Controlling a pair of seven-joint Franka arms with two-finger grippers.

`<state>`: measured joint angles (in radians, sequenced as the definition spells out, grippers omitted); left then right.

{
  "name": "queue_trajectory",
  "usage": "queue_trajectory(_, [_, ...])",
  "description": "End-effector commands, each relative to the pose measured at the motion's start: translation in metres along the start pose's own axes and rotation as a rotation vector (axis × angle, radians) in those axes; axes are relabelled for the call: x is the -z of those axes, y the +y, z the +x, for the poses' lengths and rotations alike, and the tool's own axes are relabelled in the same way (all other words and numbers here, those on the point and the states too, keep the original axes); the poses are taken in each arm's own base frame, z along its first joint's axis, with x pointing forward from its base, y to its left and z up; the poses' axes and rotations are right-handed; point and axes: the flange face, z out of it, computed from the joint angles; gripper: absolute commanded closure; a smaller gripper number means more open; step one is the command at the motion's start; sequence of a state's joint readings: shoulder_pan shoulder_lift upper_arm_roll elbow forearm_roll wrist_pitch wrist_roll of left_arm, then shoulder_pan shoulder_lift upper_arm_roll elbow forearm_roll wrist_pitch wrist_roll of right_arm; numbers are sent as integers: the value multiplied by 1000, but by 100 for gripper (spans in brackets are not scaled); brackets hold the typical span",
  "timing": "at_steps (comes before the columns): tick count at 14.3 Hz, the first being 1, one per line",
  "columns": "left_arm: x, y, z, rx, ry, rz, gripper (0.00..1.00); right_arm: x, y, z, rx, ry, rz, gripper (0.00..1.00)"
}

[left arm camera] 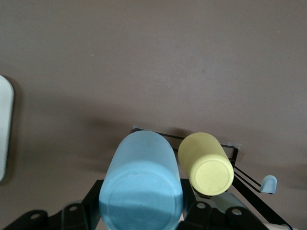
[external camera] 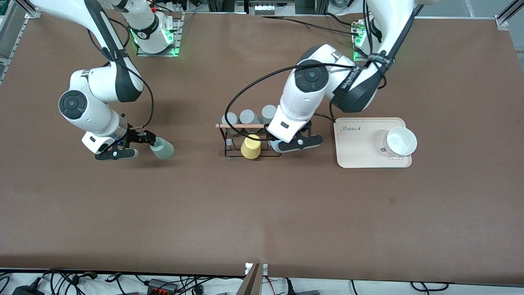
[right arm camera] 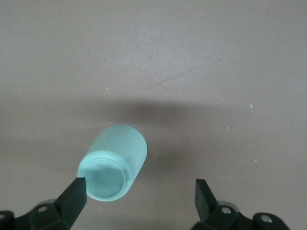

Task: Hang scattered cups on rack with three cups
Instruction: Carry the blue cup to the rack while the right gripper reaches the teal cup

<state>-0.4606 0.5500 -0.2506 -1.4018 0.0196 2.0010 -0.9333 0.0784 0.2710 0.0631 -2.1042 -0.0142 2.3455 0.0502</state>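
The black wire rack (external camera: 233, 153) with its wooden rod (external camera: 239, 125) stands mid-table and carries a yellow cup (external camera: 250, 146) and three grey cups (external camera: 247, 116). My left gripper (left arm camera: 141, 211) is at the rack's end toward the left arm, shut on the light blue cup (left arm camera: 141, 184), which it still holds beside the yellow cup (left arm camera: 206, 163). The arm hides that blue cup in the front view. The sage-green cup (external camera: 163, 148) stands upside down toward the right arm's end. My right gripper (external camera: 148, 139) is open just beside it, one fingertip (right arm camera: 72, 196) next to its base (right arm camera: 108, 179).
A beige tray (external camera: 360, 151) with a white bowl (external camera: 401, 141) sits toward the left arm's end, close to the left hand. Its edge (left arm camera: 5, 129) shows in the left wrist view. A bare rack peg (left arm camera: 268, 183) stands past the yellow cup.
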Motion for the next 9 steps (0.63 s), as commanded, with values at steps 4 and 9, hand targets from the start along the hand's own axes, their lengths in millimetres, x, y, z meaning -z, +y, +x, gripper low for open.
queue_trajectory(4, [-11, 11, -1, -3, 8, 17, 82, -9, -27, -2, -17, 31, 12, 0])
queue_trajectory(9, [-29, 17, -1, -9, 24, -16, 81, -39, -41, -11, -41, 56, 17, 0])
